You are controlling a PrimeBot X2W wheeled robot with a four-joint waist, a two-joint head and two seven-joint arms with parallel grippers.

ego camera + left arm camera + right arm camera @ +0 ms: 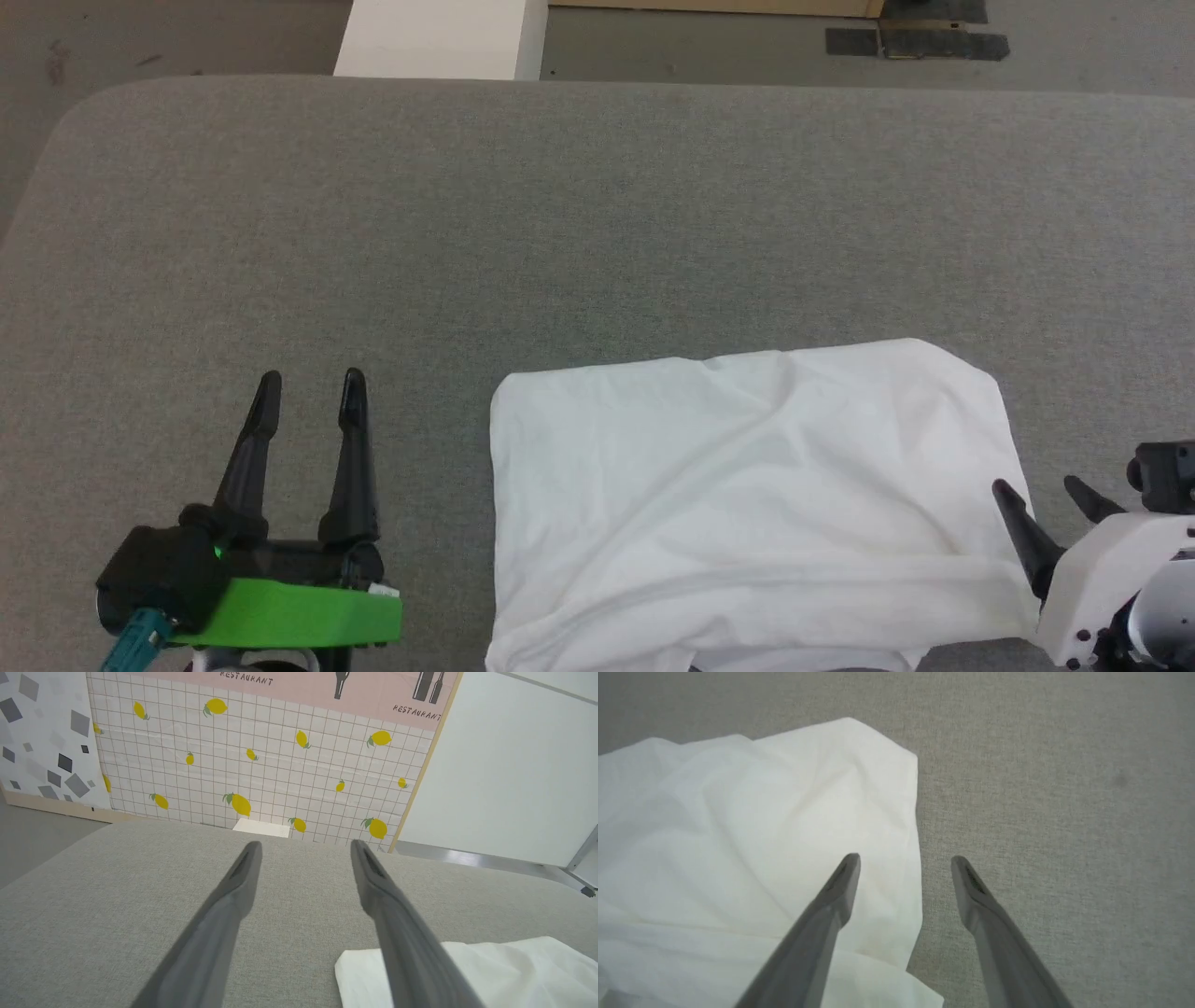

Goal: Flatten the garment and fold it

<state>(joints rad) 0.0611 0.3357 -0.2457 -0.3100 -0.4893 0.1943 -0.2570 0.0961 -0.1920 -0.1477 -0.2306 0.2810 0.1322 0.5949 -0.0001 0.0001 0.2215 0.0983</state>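
Observation:
The white garment [747, 504] lies folded into a rough rectangle on the grey table, near its front edge and right of centre, with soft wrinkles across it. My left gripper [306, 383] stands open over bare table to the garment's left, nothing between its fingers. In the left wrist view the left gripper [304, 845] is spread wide, and a corner of the garment [495, 970] shows at lower right. My right gripper [1041, 485] is open at the garment's right edge. In the right wrist view the right gripper [905, 858] straddles that edge of the garment [738, 835], holding nothing.
The grey fabric-covered table [560, 215] stretches far back and to the left. A white box [434, 37] stands on the floor beyond the table's far edge. A lemon-patterned wall panel [261, 760] rises behind the table in the left wrist view.

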